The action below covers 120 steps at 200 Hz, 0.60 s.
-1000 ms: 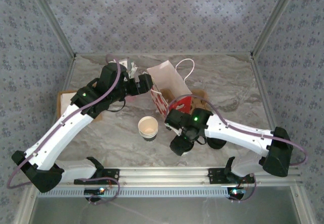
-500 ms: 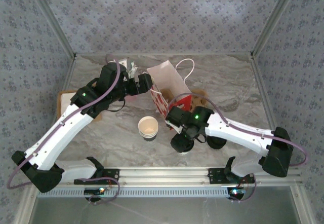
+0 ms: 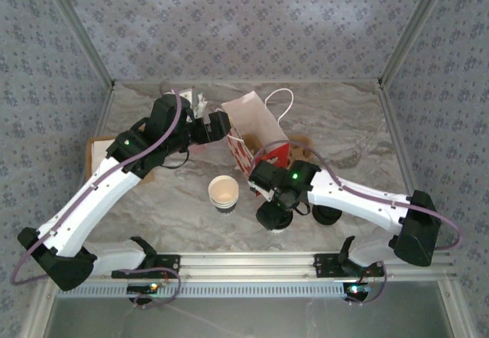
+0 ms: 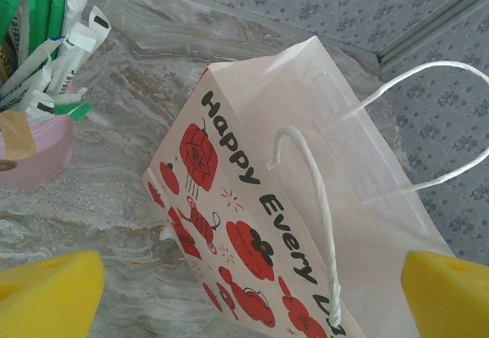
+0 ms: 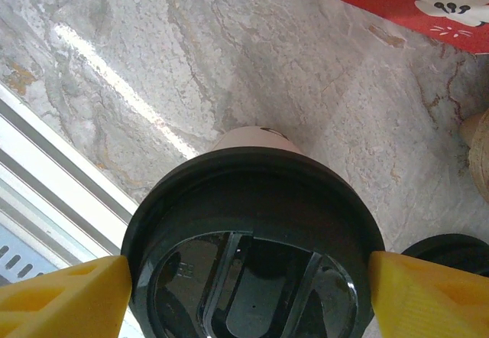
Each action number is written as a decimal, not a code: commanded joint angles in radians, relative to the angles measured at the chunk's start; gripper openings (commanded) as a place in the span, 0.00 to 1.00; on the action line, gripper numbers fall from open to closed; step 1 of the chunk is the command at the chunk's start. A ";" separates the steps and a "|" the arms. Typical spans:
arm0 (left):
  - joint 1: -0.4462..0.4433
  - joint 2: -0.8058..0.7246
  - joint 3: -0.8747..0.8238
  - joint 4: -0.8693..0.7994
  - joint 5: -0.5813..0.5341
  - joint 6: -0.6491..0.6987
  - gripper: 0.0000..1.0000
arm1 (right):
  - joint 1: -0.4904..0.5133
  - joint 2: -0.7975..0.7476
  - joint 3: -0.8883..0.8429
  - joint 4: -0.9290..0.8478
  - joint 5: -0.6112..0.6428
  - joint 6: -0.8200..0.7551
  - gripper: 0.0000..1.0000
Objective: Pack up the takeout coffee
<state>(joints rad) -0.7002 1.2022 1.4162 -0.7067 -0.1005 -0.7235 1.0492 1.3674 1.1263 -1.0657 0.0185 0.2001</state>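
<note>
The takeout coffee (image 5: pixel 252 238), a pale cup under a round black lid, stands on the marble near the front rail. My right gripper (image 5: pixel 248 273) reaches down over it, and its yellow fingers (image 5: pixel 69 292) press the lid's rim on both sides. From above, the coffee (image 3: pixel 273 217) sits under the right gripper (image 3: pixel 275 209), just below the bag. The white paper bag (image 4: pixel 306 200) with red prints and rope handles stands upright, mouth open. My left gripper (image 4: pixel 252 281) hangs open close to the bag's printed side. In the top view the left gripper (image 3: pixel 219 128) is at the bag's (image 3: pixel 256 128) left edge.
A stack of lidless white cups (image 3: pixel 223 193) stands left of the coffee. A loose black lid (image 3: pixel 328 216) lies to its right, also at the right wrist view's edge (image 5: pixel 451 250). A pink tub of sachets (image 4: pixel 30 147) sits at the back left. The metal rail (image 3: pixel 244 265) runs along the front.
The right gripper has slid slightly left and its fingers have closed in on the coffee's lid. The left arm and the bag have not moved.
</note>
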 commanded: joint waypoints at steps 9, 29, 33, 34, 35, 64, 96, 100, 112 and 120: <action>0.004 0.003 0.005 0.009 0.010 0.010 0.99 | -0.003 0.008 -0.009 -0.008 0.019 -0.010 0.81; 0.004 0.005 0.006 0.011 0.011 0.008 1.00 | -0.002 0.006 -0.014 -0.004 0.019 -0.010 0.78; 0.003 0.005 0.006 0.012 0.011 0.007 0.99 | -0.001 0.008 -0.014 -0.004 0.020 -0.009 0.78; 0.004 0.005 0.006 0.012 0.011 0.007 0.99 | -0.001 0.008 -0.014 -0.004 0.020 -0.009 0.78; 0.004 0.005 0.006 0.012 0.011 0.008 1.00 | -0.001 0.008 -0.014 -0.004 0.020 -0.009 0.78; 0.005 0.007 0.007 0.012 0.012 0.008 0.99 | 0.003 0.009 -0.011 -0.009 0.026 -0.005 0.78; 0.004 0.005 0.007 0.011 0.013 0.007 0.99 | 0.007 0.015 -0.011 -0.011 0.026 -0.004 0.82; 0.004 0.005 0.007 0.012 0.013 0.007 0.99 | 0.008 0.015 -0.010 -0.011 0.027 -0.005 0.82; 0.004 0.005 0.007 0.011 0.012 0.007 1.00 | 0.010 0.015 -0.010 -0.015 0.026 -0.004 0.81; 0.004 0.005 0.010 0.013 0.013 0.008 0.99 | 0.013 0.018 -0.008 -0.016 0.027 -0.003 0.79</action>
<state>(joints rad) -0.7002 1.2060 1.4162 -0.7063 -0.0975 -0.7235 1.0508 1.3712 1.1233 -1.0660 0.0303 0.2005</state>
